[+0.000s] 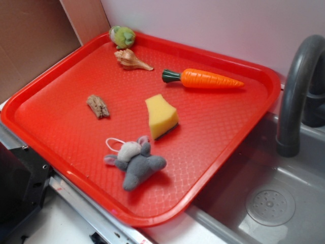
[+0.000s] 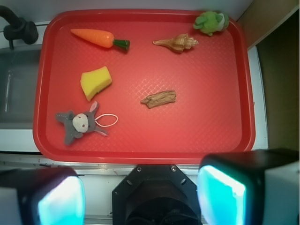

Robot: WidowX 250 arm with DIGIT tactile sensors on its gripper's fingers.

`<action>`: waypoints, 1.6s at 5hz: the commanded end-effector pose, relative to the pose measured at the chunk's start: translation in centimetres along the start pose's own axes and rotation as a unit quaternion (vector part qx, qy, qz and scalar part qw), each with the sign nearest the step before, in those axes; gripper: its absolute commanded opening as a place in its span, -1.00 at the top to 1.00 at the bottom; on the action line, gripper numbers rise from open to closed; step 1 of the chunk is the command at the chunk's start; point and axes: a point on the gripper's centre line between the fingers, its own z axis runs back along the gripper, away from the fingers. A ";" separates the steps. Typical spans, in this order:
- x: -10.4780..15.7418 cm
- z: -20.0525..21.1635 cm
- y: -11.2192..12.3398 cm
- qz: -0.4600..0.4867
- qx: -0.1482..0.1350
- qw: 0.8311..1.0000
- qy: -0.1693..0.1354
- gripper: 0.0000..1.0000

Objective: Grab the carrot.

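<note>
Spread tool (image 2: 140, 194); glossy ridged carrot (image 2: 93, 37)

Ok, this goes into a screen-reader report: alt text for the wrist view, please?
From above, an orange carrot lies untouched at the far left of a red tray, with a yellow sponge, grey plush toy, wood piece, shell and green toy. The open claw hangs short of the tray.

Everything's sitting on the tray (image 1: 244, 137), which is lying partly over the sink (image 1: 284, 203), with the faucet (image 1: 297, 91) standing just beside it. In the exterior view the carrot (image 1: 203, 79) is lying at the back, shell (image 1: 132, 60) left of it, frog (image 1: 122, 36) in the back corner. Sponge (image 1: 161, 117) is sitting mid-tray, wood chip (image 1: 98, 106) to its left, plush mouse (image 1: 134, 162) in front.
</note>
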 end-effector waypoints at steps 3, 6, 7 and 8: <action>4.8 -0.8 -0.7 -0.081 0.025 0.996 -0.035 -1.00; 14.3 -5.9 -4.8 -0.359 0.071 0.929 -0.047 -1.00; 15.5 -10.0 -6.5 -0.454 0.105 0.885 -0.023 -1.00; 16.5 -14.1 -6.8 -0.495 0.117 0.861 0.008 -1.00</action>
